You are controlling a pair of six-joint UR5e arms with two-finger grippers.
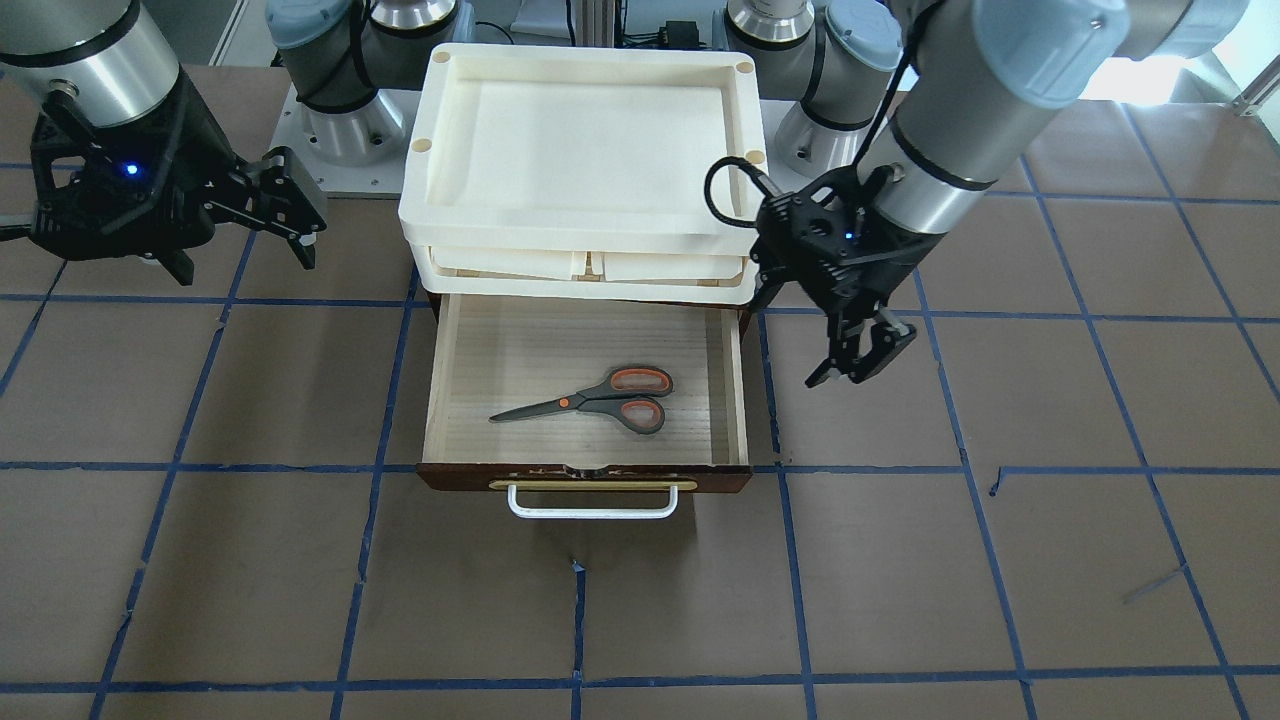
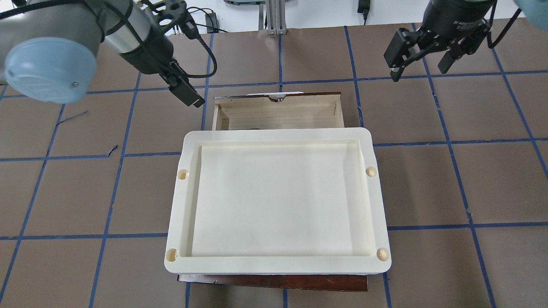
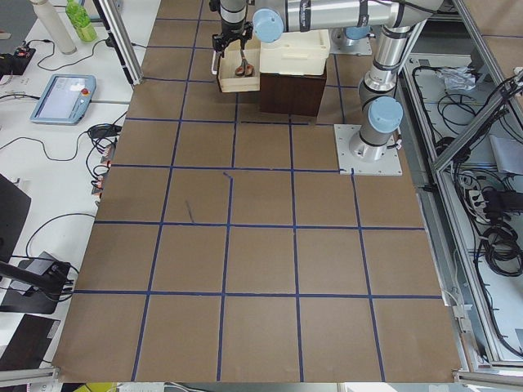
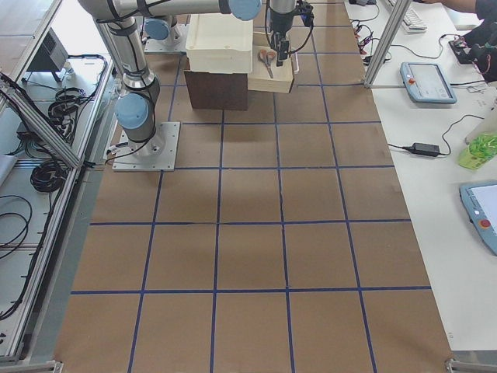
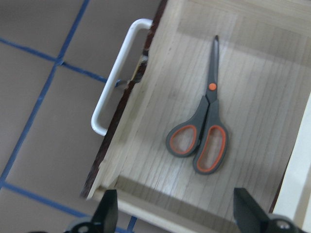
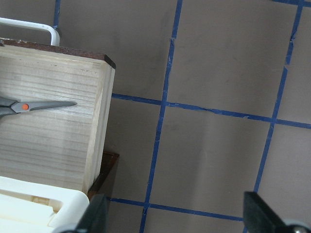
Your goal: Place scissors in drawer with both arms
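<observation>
– Pale-wood drawer [image 1: 735, 400] open twd operators' edge; scissors [image 1: 590, 398] flat inside, blades twd robot's R.
– Grippers?
– Left gripper [image 1: 868, 355] spread, empty, beside drawer's side wall. Right gripper [image 1: 295, 215] spread, well apart. Prob. clear so handle [image 1: 592, 500] can be pushed.

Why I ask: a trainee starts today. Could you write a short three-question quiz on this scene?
1. True or false: the scissors lie inside the open drawer.
2. The left end effector is: A) shut on the scissors; B) open and empty, off to the drawer's side; C) gripping the drawer's handle.
3. Short answer: what does the right end effector hold?

Key: 1 true; 2 B; 3 nothing, it is open.
</observation>
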